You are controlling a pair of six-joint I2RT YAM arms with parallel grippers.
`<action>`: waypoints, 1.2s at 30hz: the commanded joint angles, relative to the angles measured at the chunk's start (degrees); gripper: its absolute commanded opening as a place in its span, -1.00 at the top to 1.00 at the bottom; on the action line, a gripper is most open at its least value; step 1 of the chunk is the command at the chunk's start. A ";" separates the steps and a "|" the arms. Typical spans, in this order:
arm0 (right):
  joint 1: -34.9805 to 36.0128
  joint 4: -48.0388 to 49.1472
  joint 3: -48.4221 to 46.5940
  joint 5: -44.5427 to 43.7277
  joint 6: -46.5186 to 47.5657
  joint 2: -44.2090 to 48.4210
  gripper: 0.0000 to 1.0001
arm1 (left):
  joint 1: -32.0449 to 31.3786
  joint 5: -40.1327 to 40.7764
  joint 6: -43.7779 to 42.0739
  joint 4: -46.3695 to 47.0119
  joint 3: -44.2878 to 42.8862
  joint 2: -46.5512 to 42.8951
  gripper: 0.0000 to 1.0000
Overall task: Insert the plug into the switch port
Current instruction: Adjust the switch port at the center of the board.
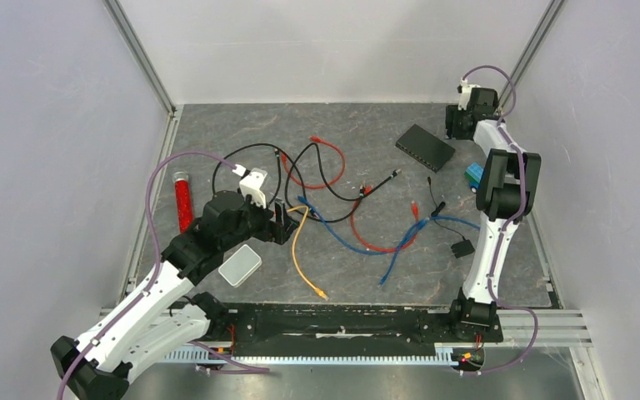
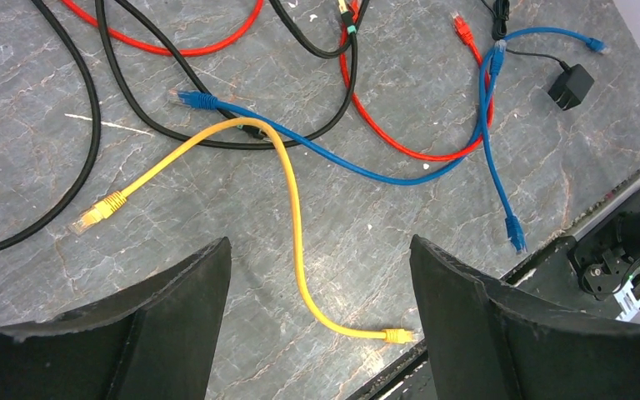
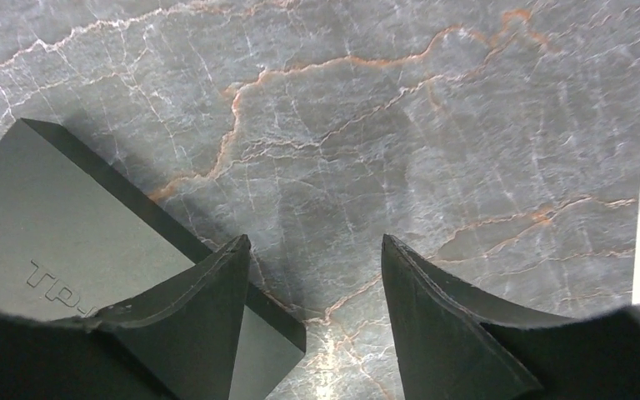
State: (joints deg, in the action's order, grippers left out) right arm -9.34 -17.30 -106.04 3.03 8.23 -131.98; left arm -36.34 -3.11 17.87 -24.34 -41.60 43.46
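Note:
The black network switch (image 1: 425, 147) lies flat at the back right; its corner shows in the right wrist view (image 3: 67, 217). My right gripper (image 1: 460, 125) hovers open and empty just beside that corner (image 3: 314, 242), its left finger over the switch's edge. A yellow cable (image 1: 300, 250) lies mid-table, with one plug near the front rail (image 2: 397, 335) and the other to the left (image 2: 100, 212). My left gripper (image 1: 282, 223) is open and empty above the yellow cable (image 2: 287, 192), which runs between the fingers (image 2: 318, 250).
Red (image 1: 325, 162), blue (image 1: 400, 242) and black (image 1: 242, 154) cables tangle across the middle. A red tube (image 1: 183, 200) and a pale flat box (image 1: 240, 265) lie at left. A black adapter (image 1: 462, 247) and a small blue-green object (image 1: 472, 175) lie at right.

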 commanded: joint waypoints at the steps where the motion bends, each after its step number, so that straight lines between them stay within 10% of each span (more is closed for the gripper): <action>1: -0.42 0.56 -0.76 -0.23 -1.74 0.06 -0.22 | 0.21 0.04 -3.89 0.78 -1.20 0.30 -0.67; 19: 0.24 -0.01 15.16 12.39 -1.13 8.99 -0.05 | 0.21 -5.10 -3.72 1.75 -1.64 0.69 -0.67; 36: 5.99 -3.85 32.33 -11.67 -31.16 32.10 0.10 | 0.21 -4.50 -3.92 2.78 0.34 -3.34 -0.66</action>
State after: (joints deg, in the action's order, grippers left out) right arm -6.94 -20.49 -79.94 -1.76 -9.91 -106.74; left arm -36.34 -7.62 16.58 -23.00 -41.25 40.73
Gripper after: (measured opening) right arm 0.458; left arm 0.831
